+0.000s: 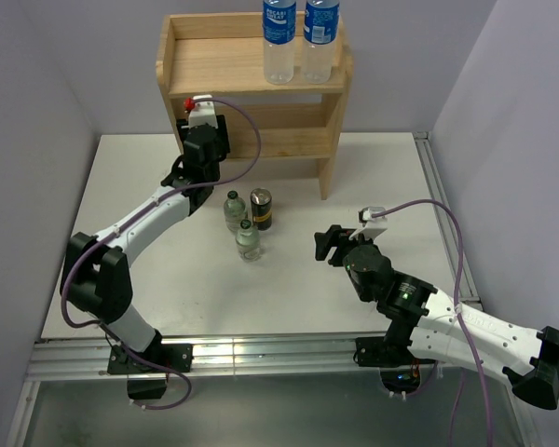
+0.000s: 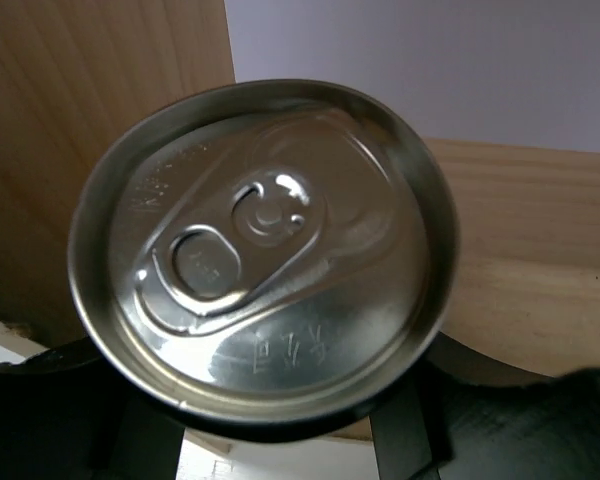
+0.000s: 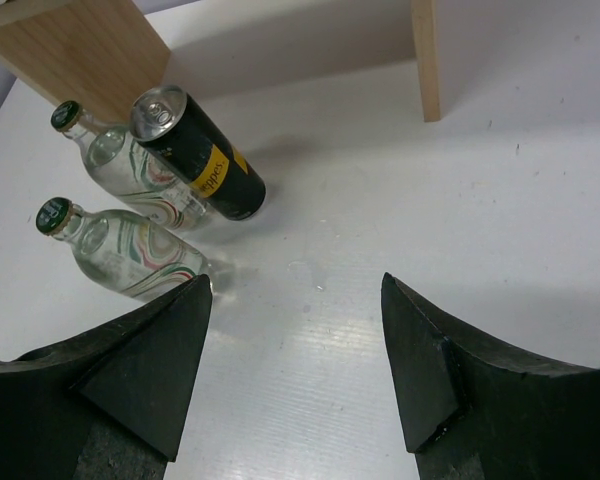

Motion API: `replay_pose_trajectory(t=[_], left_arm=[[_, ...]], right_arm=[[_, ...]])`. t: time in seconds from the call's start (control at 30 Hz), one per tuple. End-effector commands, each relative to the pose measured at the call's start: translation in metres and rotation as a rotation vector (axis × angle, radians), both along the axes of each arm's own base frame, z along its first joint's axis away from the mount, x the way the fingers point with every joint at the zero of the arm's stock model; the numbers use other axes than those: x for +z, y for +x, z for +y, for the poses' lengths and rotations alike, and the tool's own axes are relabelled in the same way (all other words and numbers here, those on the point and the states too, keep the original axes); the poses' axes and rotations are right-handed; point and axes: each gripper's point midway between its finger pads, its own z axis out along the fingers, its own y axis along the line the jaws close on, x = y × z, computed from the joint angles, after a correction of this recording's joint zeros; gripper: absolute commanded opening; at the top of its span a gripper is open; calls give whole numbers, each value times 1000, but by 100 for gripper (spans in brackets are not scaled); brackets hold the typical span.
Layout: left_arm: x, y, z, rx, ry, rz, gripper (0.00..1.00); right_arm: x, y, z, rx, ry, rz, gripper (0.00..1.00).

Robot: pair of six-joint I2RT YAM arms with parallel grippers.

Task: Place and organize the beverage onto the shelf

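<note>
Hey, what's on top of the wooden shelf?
Two plastic bottles stand side by side at its right end; the rest of the shelf top is bare wood. The strip behind them is covered by the bottles. The left claw holds a can at the shelf's left side.

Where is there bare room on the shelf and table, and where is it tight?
Free: the top tier left of the two blue-label bottles; the lower tier right of the left claw and its held can; the table between the right claw and the three standing drinks. Crowded: around those three drinks.
</note>
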Motion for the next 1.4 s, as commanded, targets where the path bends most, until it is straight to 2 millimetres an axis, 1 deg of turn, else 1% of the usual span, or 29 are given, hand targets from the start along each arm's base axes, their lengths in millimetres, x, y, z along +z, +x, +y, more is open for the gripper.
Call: replay_pose_trajectory(t=[0.0, 0.17, 0.23, 0.4, 0.43, 0.53, 0.57, 0.6, 0.63, 0.67, 0.73, 0.77, 0.8, 0.87, 0.9, 0.93, 0.97, 1.1, 1.13, 1.17, 1.23, 1.37], left_arm=[[53, 9, -1, 1, -125, -169, 0], [45, 15, 2, 24, -131, -167, 0], [47, 16, 3, 30, -133, -181, 0], [43, 22, 7, 67, -119, -168, 0], [41, 22, 8, 70, -119, -164, 2], [40, 19, 10, 77, -124, -167, 22], [38, 18, 11, 80, -124, -168, 35], [37, 17, 11, 80, -124, -169, 41], [37, 17, 13, 79, -123, -171, 50], [36, 15, 13, 78, -123, -171, 61], [38, 13, 13, 76, -126, -177, 72], [38, 13, 14, 79, -128, -178, 76], [36, 13, 14, 80, -127, -170, 81], [35, 13, 13, 81, -125, -166, 83], [35, 13, 14, 84, -129, -168, 95], [35, 13, 14, 83, -129, -167, 98], [34, 12, 15, 86, -129, -165, 99], [34, 8, 16, 83, -143, -164, 99], [37, 5, 17, 82, -149, -171, 99], [35, 3, 18, 79, -150, -166, 99], [38, -2, 19, 76, -157, -173, 99], [39, -11, 22, 73, -166, -162, 99]], right_arm=[[-1, 3, -4, -24, 8, -10, 76], [-3, 3, -2, -20, 4, -4, 76], [-4, 4, -1, -18, 1, -3, 76], [-5, 5, 1, -16, 1, 1, 76], [-5, 4, 1, -15, 3, 2, 76], [-6, 5, 2, -14, 2, 4, 76], [-7, 5, 2, -16, 2, 5, 76], [-8, 4, 2, -13, 0, 9, 76], [-8, 4, 2, -14, 2, 9, 76], [-9, 4, 2, -14, 0, 10, 76], [-9, 4, 2, -11, 2, 10, 76], [-8, 4, 2, -12, 3, 8, 76], [-8, 4, 2, -12, 3, 8, 76], [-8, 4, 2, -13, 3, 10, 76], [-8, 4, 2, -13, 3, 10, 76], [-9, 4, 2, -13, 2, 12, 76], [-9, 4, 3, -12, 6, 11, 76], [-10, 5, 7, 3, 2, 11, 76], [-10, 6, 9, 3, 3, 11, 76], [-11, 6, 10, 7, 1, 12, 76], [-12, 8, 13, 9, -3, 17, 76], [-13, 11, 20, 24, -3, 16, 76]])
